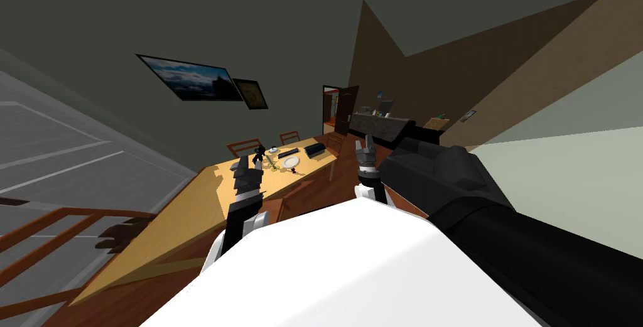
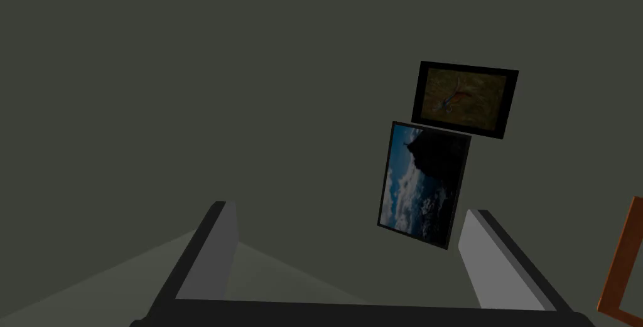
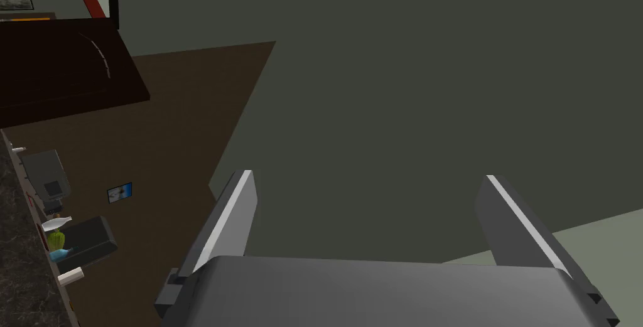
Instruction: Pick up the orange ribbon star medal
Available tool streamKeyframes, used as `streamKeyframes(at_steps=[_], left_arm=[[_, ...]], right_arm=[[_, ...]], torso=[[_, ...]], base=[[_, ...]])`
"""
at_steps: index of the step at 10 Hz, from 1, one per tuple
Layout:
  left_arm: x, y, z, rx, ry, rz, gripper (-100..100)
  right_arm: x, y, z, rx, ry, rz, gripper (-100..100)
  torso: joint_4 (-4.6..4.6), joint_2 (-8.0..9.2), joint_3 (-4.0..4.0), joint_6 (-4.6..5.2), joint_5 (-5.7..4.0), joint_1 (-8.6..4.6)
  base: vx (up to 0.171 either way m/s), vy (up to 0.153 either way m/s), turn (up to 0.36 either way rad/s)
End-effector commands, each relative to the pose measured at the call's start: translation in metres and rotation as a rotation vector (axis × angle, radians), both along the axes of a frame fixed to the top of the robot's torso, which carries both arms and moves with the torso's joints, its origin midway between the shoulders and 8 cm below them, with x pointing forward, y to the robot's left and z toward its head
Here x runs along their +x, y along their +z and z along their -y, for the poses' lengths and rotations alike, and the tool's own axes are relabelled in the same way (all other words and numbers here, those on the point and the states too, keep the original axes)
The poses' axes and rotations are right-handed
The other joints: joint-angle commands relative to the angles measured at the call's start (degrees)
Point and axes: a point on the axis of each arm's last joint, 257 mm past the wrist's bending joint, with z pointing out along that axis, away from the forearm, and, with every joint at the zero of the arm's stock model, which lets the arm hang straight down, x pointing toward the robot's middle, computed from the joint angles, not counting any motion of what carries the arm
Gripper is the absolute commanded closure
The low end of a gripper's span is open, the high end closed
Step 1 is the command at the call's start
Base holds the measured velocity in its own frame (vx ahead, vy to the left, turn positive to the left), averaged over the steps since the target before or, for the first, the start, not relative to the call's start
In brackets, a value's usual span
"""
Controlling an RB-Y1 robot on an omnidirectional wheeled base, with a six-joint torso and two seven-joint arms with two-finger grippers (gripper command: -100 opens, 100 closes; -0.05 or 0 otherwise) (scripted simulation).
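Head view: left gripper (image 1: 241, 165) and right gripper (image 1: 365, 146), fingers spread and empty; the medal cannot be told apart among small items on the long tan wooden table (image 1: 188, 216) just beyond the left gripper.

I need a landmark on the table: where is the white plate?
Head view: the plate lies near the table's far end, beyond the left gripper, between a black figure and a black box.
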Motion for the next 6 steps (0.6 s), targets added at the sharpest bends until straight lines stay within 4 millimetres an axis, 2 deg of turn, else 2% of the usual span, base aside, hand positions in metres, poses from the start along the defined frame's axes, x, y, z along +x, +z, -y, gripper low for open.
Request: streamKeyframes(at_steps=[1,5,6], left_arm=[[0.004,-0.013,0.000,0.039,-0.010,-0.037,-100],[0.014,-0.045,-0.004,0.095,-0.015,-0.120,-100],[0.021,-0.067,-0.008,0.122,-0.014,-0.174,-100]], right_arm=[[0.000,0.000,0.000,0.000,0.000,0.000,0],[0.000,0.000,0.000,0.000,0.000,0.000,0],[0.000,0.000,0.000,0.000,0.000,0.000,0]], torso=[[0.00,0.00,0.00,0.00,0.00,0.00],[-0.03,-0.13,-0.08,0.01,0.01,0.04],[-0.04,-0.16,-0.09,0.01,0.01,0.03]], base=[[0.018,0.002,-0.095],[0.034,0.003,-0.072],[0.064,-0.002,-0.151]])
